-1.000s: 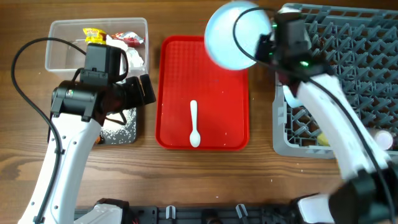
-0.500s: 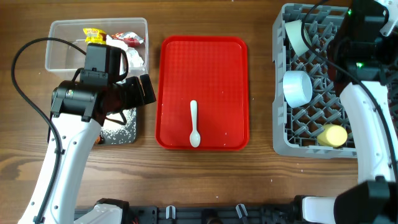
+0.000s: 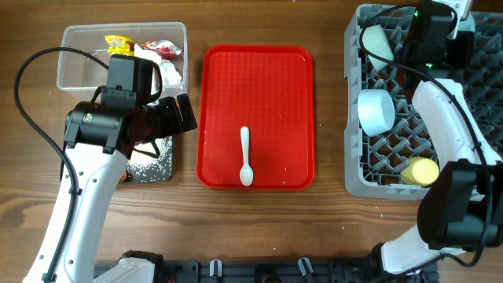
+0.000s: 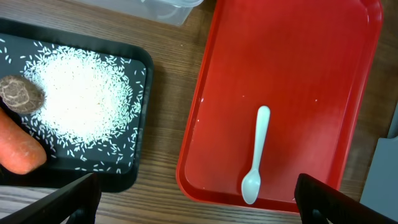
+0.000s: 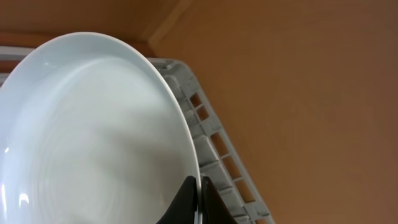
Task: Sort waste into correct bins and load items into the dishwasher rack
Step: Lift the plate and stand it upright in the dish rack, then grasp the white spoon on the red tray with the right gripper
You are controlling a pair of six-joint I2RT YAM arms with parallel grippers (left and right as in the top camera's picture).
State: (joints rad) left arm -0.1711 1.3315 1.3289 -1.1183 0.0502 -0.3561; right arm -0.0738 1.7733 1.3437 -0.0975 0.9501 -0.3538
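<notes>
Your right fingers are clamped together on the rim of the pale blue plate, which fills the left half of the right wrist view. The grey rack, along the table's right edge, shows just behind it. You cannot tell whether the plate touches the pegs. From overhead, that arm reaches to the rack's far end, and the plate itself is hard to make out there.

In the rack sit two pale bowls and a yellow cup.

Your left fingers stand wide apart and hold nothing. They hang over the gap between the black bin and the red tray. The white spoon lies alone on the tray's near half.

The black bin holds rice, a brown lump and the carrot. The clear tub, at the table's far left corner, holds the yellow wrapper, the red wrapper and tissue.
</notes>
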